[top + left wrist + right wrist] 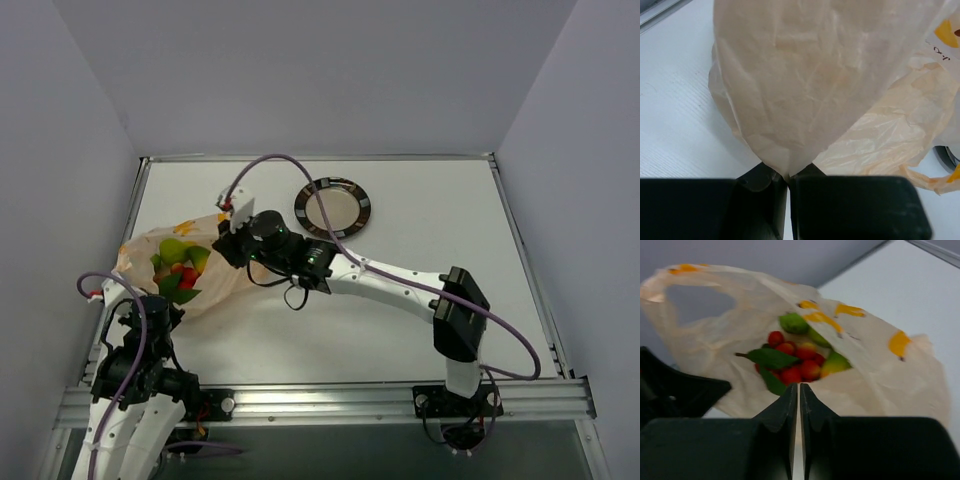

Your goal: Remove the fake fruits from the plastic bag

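On the near left of the table (400,330), the left gripper (788,176) is clamped tight on a fold of the plastic bag (790,85). The right gripper (799,390), jaws all but together, sits at the bag's open mouth; whether it pinches the film is unclear. The fake fruits (792,362) lie inside the bag. A plate (303,208) sits near the bag, farther back on the table.

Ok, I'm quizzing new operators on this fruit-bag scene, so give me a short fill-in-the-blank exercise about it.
1. The left gripper has its jaws ___ on the plastic bag.
2. The red berries lie ___ the plastic bag.
3. The dark-rimmed plate holds ___ fruit.
4. The leaf beside the berries is ___.
Missing words: shut; inside; no; green.
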`<move>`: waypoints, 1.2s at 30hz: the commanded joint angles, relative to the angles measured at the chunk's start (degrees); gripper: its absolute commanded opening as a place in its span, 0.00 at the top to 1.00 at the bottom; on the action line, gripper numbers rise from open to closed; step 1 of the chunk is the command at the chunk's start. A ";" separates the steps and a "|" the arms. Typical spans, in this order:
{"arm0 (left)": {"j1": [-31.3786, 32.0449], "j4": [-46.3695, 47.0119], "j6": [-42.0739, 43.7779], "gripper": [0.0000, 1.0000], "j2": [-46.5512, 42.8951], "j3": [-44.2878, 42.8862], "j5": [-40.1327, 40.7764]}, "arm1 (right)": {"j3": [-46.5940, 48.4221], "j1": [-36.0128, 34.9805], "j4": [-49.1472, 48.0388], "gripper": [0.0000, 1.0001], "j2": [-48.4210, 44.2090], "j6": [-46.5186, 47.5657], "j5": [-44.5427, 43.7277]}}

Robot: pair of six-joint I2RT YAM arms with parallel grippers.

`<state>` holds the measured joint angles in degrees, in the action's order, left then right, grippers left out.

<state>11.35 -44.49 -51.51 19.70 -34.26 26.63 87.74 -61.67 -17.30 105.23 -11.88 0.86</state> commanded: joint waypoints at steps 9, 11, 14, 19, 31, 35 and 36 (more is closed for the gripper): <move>2.79 0.81 0.00 0.98 -3.71 -1.43 1.85 | 24.21 -1.79 7.72 0.99 22.90 5.37 11.28; 2.97 0.72 -0.26 0.98 -4.06 -1.25 2.02 | 26.68 -1.79 9.99 0.99 26.51 7.92 8.03; 3.23 0.81 -0.44 0.98 -3.97 -1.07 2.02 | 28.79 -1.52 10.62 0.96 29.59 11.16 3.37; 3.32 0.98 -0.96 0.98 -3.45 -0.02 1.67 | 26.79 -1.96 11.50 0.88 28.73 13.46 -4.28; 3.32 -0.33 -3.16 0.97 -1.86 0.77 0.70 | 7.44 -2.58 2.45 0.44 22.39 4.68 -7.19; 3.32 0.89 -4.13 0.76 -1.43 2.53 -2.37 | 7.62 -2.14 1.66 0.29 22.74 4.24 -8.24; 3.32 0.81 -4.65 0.71 -0.29 3.14 -2.72 | 7.44 -1.97 0.61 0.25 22.39 3.71 -8.25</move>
<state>14.57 -44.05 -54.63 17.93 -31.62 25.69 95.11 -63.96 -12.12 131.22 -6.48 -4.82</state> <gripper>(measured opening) 0.252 0.726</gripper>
